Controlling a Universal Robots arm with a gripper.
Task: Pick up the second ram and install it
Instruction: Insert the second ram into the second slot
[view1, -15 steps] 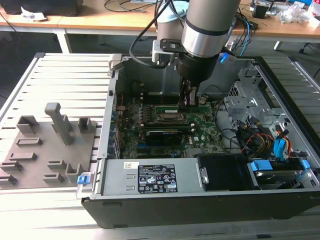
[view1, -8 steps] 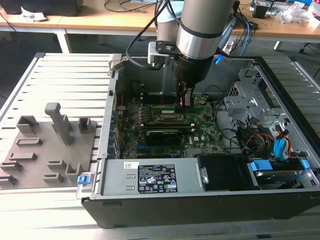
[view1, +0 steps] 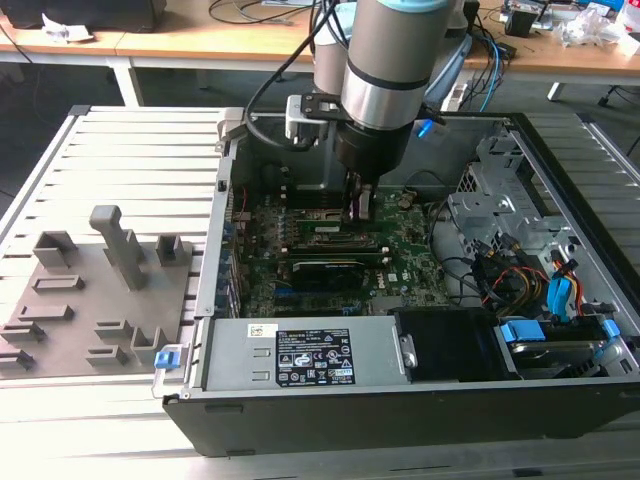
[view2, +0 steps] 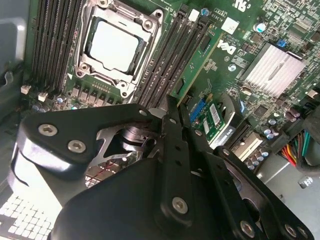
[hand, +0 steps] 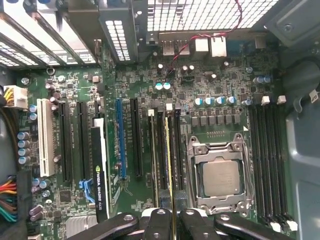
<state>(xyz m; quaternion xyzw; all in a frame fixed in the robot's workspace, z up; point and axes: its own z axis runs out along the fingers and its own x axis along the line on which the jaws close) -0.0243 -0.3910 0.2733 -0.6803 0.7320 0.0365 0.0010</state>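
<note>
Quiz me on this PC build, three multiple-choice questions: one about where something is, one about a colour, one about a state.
1. Where is the ram?
A. On the tray outside the case
B. At the slots beside the CPU socket
C. On top of the power supply

2. What colour is the tray beside the case?
A. Grey
B. Red
C. Yellow

3. The CPU socket is:
A. Under a cooler
B. Empty
C. Holding a bare chip

Answers:
1 B: the ram stands on edge between the fingers of the gripper, next to the CPU socket.
2 A: the tray is plain grey in the exterior view.
3 C: the chip shows its bare metal top, with no cooler over it.
</note>
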